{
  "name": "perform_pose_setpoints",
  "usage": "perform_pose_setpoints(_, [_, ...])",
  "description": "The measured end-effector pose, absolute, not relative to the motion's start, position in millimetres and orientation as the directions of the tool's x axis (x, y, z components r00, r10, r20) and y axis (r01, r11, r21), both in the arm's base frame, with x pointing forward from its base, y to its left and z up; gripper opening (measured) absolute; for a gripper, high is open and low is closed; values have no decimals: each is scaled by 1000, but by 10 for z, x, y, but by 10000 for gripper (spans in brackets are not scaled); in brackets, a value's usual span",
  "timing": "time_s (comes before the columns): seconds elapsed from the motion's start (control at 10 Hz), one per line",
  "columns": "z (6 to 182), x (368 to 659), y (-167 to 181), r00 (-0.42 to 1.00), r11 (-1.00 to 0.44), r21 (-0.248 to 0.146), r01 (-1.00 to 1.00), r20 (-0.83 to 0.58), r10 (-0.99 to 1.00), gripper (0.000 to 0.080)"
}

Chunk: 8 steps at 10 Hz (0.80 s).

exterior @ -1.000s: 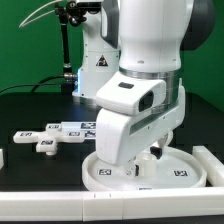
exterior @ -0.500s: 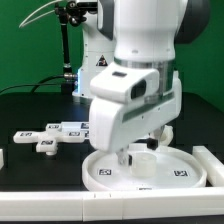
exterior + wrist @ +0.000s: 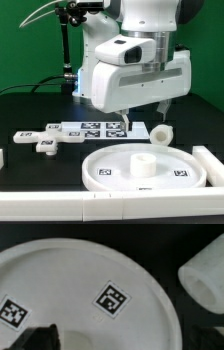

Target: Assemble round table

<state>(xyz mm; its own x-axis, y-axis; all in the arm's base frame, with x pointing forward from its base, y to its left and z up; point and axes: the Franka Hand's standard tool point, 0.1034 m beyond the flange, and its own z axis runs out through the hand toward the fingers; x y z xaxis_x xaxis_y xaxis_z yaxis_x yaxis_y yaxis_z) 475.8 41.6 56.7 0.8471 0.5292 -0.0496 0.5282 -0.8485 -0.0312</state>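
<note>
**Round table assembly, fingers raised over the parts.** The fingers [image 3: 122,118] are spread apart and hold nothing. They hang clear of the counter [image 3: 30,110], with open space beneath both tips.

The round disc [image 3: 110,165] lies flat on the counter below and in front of the fingers, rim up, with a raised hub [image 3: 145,163] at its middle. The cylinder leg [image 3: 160,131] rests on the counter just under the finger on the exterior view's right, close beside the disc's far rim. It appears to lie on its side, though this is not certain. The cross-shaped piece [image 3: 48,141] lies well off to the exterior view's left of the fingers, near the marker board [image 3: 95,127]. A rail block [image 3: 212,162] stands beyond the disc on the other side. In the wrist view, the tagged face of the disc [image 3: 80,280] and the rounded flank of the leg [image 3: 205,286] appear side by side, separated by a dark gap.

**Hazards, as judged from this moment.**
- The leg is not centred between the tips, so a straight descent could set one finger on top of it.
- If one tip touches first, the round leg may roll away.
- The leg lies close to the rim, so a finger could strike or shift the disc.
- A grasp that tilts the leg would make it hard to seat on the hub.
</note>
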Motion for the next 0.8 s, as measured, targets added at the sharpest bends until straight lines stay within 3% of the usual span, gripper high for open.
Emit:
perform_pose_setpoints(0.4, [500, 4745, 431, 868, -868, -23, 495, -23, 496, 649])
perform_pose_setpoints(0.6, [506, 4740, 441, 937, -937, -30, 347, -26, 348, 649])
perform_pose_setpoints(0.8, [517, 4711, 446, 999, -999, -49, -17, -51, -14, 649])
